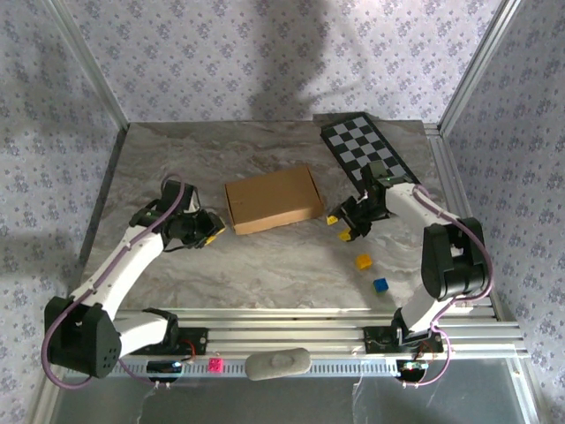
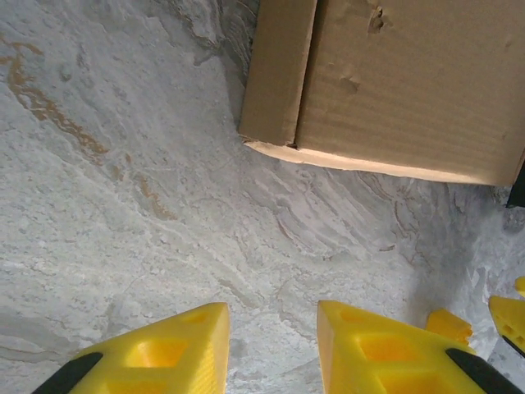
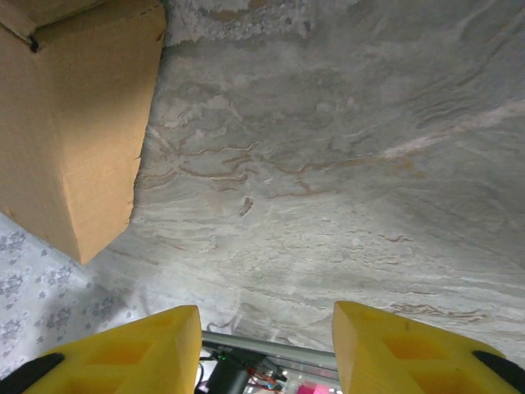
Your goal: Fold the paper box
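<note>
On the grey marbled counter [image 1: 265, 256] we count one flat brown cardboard box [image 1: 274, 200], one black-and-white checkered board [image 1: 366, 150], one small yellow cube [image 1: 363, 261], one small blue cube [image 1: 380, 284], and two grippers: the left gripper [image 1: 213, 228] and the right gripper [image 1: 339, 228].

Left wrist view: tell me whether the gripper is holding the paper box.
No, the left gripper is open and empty, with bare table between it and the paper box.

1. From above, the light is soft and even, and the marble desk [image 1: 265, 261] looks matte and slightly dim.
2. A broad, blurry shadow falls on the back wall [image 1: 291, 53].
3. The wrist views are brighter. The desk grain is crisp, while the fingers [image 2: 164, 357] of the left hand [image 2: 271, 345] look soft at the edge.
4. The paper box [image 3: 74, 139] side is lightly shaded.
</note>
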Robot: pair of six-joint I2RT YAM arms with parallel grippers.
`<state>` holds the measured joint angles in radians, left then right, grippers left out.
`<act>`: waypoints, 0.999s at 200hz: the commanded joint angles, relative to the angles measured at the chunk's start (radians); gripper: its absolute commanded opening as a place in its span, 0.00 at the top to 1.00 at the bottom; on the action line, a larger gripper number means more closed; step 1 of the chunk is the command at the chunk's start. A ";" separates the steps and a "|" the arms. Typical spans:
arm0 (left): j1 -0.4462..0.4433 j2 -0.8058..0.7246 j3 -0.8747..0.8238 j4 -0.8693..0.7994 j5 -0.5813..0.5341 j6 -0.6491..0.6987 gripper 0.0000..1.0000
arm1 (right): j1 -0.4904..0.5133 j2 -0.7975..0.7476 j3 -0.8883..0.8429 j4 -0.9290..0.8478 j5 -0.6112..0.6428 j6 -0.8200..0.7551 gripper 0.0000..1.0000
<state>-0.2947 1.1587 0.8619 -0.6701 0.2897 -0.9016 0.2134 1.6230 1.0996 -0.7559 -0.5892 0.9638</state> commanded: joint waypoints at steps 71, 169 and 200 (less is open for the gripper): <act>0.047 -0.185 0.221 -0.092 -0.251 0.167 0.00 | -0.080 -0.325 0.275 -0.241 0.422 -0.222 0.00; 0.059 -0.340 -0.036 0.056 -1.026 0.381 0.01 | -0.195 -0.916 -0.317 0.244 0.955 -0.467 0.00; 0.081 -0.366 -0.286 0.396 -0.934 0.645 0.00 | -0.178 -0.975 -0.573 0.437 1.022 -0.602 0.00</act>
<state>-0.2333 0.8040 0.7074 -0.5999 -0.6495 -0.5358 0.0223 0.6498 0.6376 -0.5640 0.2939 0.4953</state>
